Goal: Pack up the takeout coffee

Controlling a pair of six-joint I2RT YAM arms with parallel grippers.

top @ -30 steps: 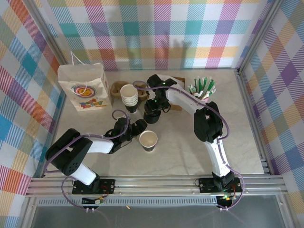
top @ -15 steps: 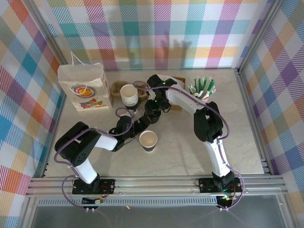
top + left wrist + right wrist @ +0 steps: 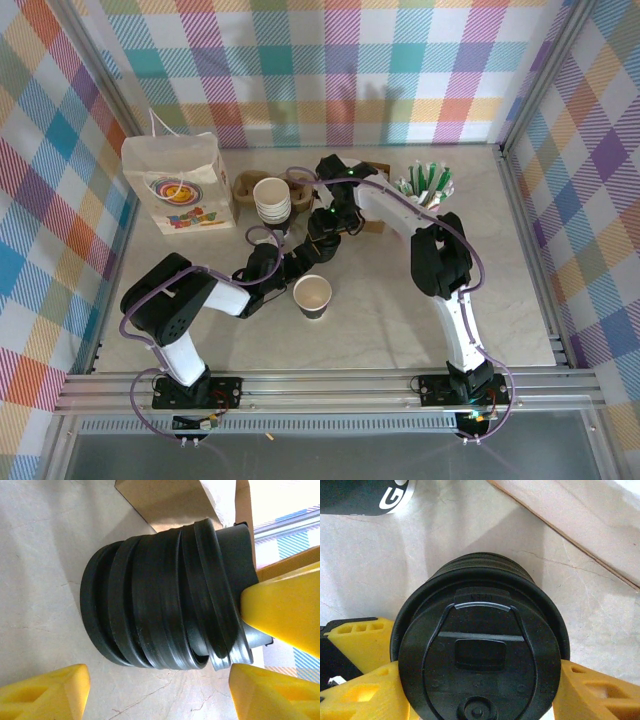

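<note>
Item 1, nearest you: lidless paper cup (image 3: 313, 296), upright, nothing inside it
Item 2: your left gripper (image 3: 160, 677), jaws wide apart and empty, fingers just short of item 3's ribbed side wall
Item 3: stack of black cup lids, mid-table just beyond the lidless cup; standing, long axis vertical
Item 4: your right gripper (image 3: 477, 680), jaws closed on the lid rim from above, a finger against each side
Item 5, further back: stack of cups (image 3: 272, 200), top one empty; white paper bag (image 3: 180, 185), far left, upright; pink cup (image 3: 427, 185), far right, holding green-and-white sticks
</note>
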